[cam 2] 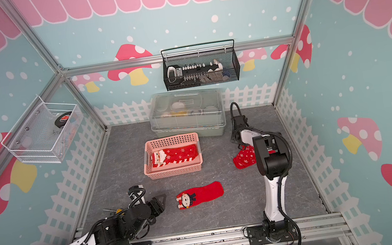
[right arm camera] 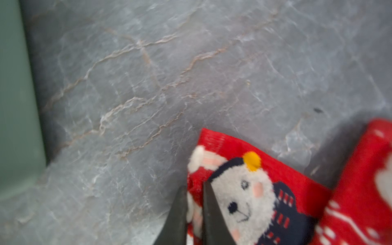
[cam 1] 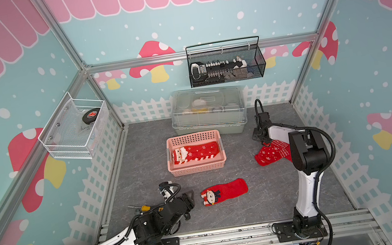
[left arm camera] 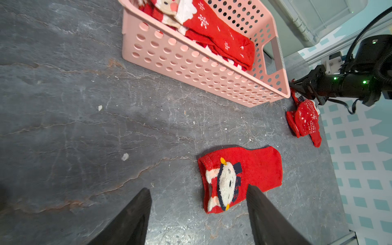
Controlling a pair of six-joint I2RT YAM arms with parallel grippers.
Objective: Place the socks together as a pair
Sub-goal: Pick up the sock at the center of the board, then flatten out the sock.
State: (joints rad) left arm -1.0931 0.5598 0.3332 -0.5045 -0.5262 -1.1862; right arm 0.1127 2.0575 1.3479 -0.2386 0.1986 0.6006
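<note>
The cuff of a crumpled red knitted sock with a white fluffy face (right arm camera: pixel 244 191) is pinched between the pressed-together fingers (right arm camera: pixel 178 212) of the right gripper (right arm camera: pixel 194 186), at the right side of the grey marbled table top (cam 1: pixel 143 161). This held sock lies bunched on the surface. A fold of red fabric with a white pattern (right arm camera: pixel 360 191) is seen just beside it; it belongs to another sock. A matching flat sock, red with the same white face (left arm camera: pixel 254 169), is spread out near the front edge, well apart from the held sock. The left gripper (left arm camera: pixel 198 187) is stationed just beside its cuff, fingers spread and gripping nothing.

The held sock is best raised until its toe hangs clear, so that the neighbouring fold is not dragged along. It is then carried to the flat sock and lowered cuff over cuff, face over face. The pinch is taken on the cuff edge only and is judged liable to slip if swung quickly. The pink perforated plastic basket (cam 1: pixel 197 169), holding red Santa-faced socks (cam 1: pixel 198 151), is to be passed on its near side.

No brand or label can be read. The red logo on a black round object (cam 1: pixel 91 115) in the white wire basket (cam 1: pixel 70 150) is too small to make out.
</note>
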